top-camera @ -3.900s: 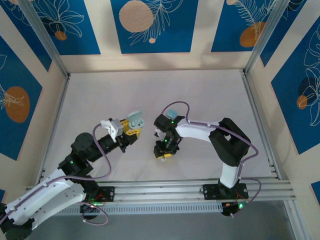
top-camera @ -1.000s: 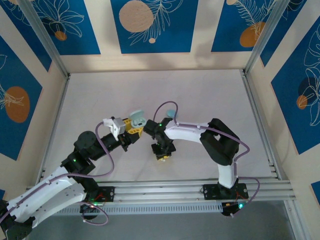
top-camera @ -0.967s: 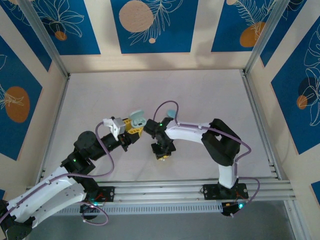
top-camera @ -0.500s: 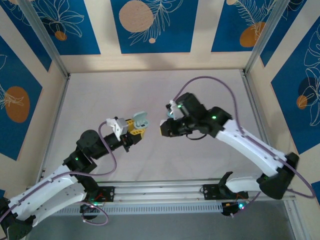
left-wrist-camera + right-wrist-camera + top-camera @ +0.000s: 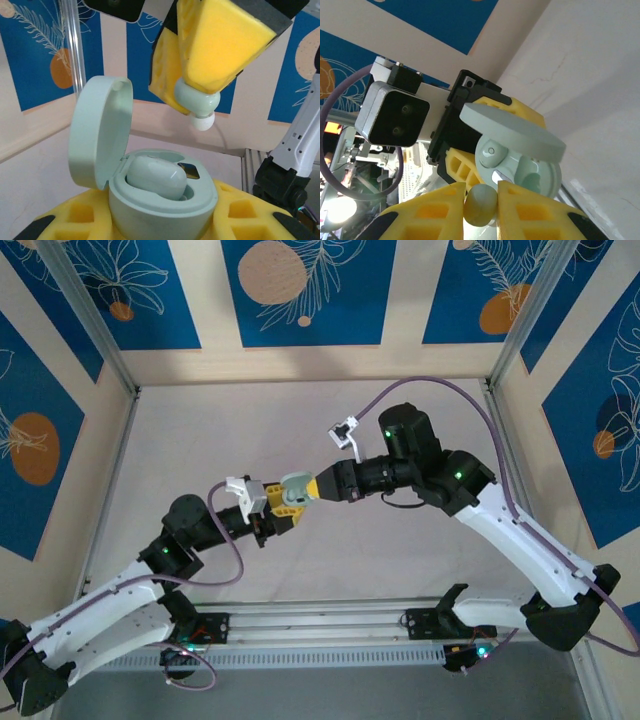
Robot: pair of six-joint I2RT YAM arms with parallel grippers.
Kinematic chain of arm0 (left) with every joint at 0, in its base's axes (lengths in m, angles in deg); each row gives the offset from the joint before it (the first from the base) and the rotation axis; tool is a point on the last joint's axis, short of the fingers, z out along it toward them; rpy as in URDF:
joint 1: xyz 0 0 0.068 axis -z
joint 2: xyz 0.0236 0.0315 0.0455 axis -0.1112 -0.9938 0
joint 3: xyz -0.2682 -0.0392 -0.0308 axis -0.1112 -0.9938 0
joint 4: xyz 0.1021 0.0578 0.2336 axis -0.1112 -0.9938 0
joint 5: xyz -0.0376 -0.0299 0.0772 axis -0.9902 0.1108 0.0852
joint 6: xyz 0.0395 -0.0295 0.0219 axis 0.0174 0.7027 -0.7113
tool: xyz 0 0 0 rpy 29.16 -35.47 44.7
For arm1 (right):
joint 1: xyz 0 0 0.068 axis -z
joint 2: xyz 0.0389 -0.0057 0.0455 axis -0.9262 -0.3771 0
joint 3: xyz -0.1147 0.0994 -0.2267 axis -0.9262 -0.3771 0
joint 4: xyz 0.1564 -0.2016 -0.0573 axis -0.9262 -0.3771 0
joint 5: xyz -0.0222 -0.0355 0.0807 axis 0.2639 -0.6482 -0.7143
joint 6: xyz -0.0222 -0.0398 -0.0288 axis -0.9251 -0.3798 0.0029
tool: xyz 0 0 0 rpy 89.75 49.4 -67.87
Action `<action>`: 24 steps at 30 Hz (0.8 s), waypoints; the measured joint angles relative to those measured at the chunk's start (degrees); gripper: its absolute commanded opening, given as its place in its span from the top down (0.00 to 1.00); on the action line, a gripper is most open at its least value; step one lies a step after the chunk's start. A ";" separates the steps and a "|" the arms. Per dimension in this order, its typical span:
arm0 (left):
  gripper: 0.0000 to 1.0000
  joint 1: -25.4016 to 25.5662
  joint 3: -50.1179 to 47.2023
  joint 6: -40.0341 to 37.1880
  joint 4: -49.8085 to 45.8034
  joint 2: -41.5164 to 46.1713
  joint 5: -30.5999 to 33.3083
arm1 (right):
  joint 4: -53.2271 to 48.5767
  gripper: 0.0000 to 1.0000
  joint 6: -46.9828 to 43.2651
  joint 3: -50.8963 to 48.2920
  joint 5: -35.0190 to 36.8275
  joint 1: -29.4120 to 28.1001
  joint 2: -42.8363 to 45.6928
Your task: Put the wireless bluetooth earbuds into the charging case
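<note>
1. Pale green plastic is what both arms are handling: the left claw (image 5: 276, 508) is clamped around the charging case (image 5: 161, 212), its yellow pads pressed against the case's lower body, with the lid (image 5: 100, 131) hinged up and open.
2. One earbud (image 5: 155, 176) already lies seated in the case, on the lid side. Beside it I see a dark glossy patch on the case's face, between the two sockets.
3. My right claw (image 5: 320, 486) is pinched tight on the second earbud (image 5: 480, 204), a small green bean with a white tip, which sticks out past the pads.
4. What has changed: half a second ago the right claw hung apart from the case with open tabletop (image 5: 200, 430) showing between them; a second ago that arm was folded low near its base. Now it has swung across, and in the overhead view the two claws meet nose to nose.
5. From the left wrist camera, the held earbud hangs just above the case mouth, white tip down, apart from the rim.
6. I judge the carry finished and the insertion about to start. The tip has to line up with the free socket, not the seated earbud, or it could skid off the glossy rim.
</note>
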 measured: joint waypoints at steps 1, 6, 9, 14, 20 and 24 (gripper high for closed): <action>0.70 0.00 0.00 0.17 0.11 -0.02 -0.33 | 0.13 0.80 0.09 0.00 -0.39 0.00 -0.04; 0.70 0.02 0.00 0.63 0.76 -0.02 -1.38 | 0.31 0.80 0.13 0.00 -0.61 0.13 -0.04; 0.70 0.02 0.00 0.87 1.57 -0.02 -1.70 | 0.31 0.79 0.13 0.00 -0.55 0.28 -0.09; 0.70 0.02 0.00 1.73 2.45 -0.02 -2.08 | 0.24 0.79 0.11 -0.02 -0.09 0.28 -0.59; 0.70 0.00 0.02 1.90 2.86 -0.02 -2.27 | 0.20 0.79 0.11 -0.07 0.11 0.28 -1.33; 0.70 0.00 0.02 1.95 2.84 -0.02 -2.25 | 0.15 0.79 0.07 -0.07 0.11 0.26 -1.46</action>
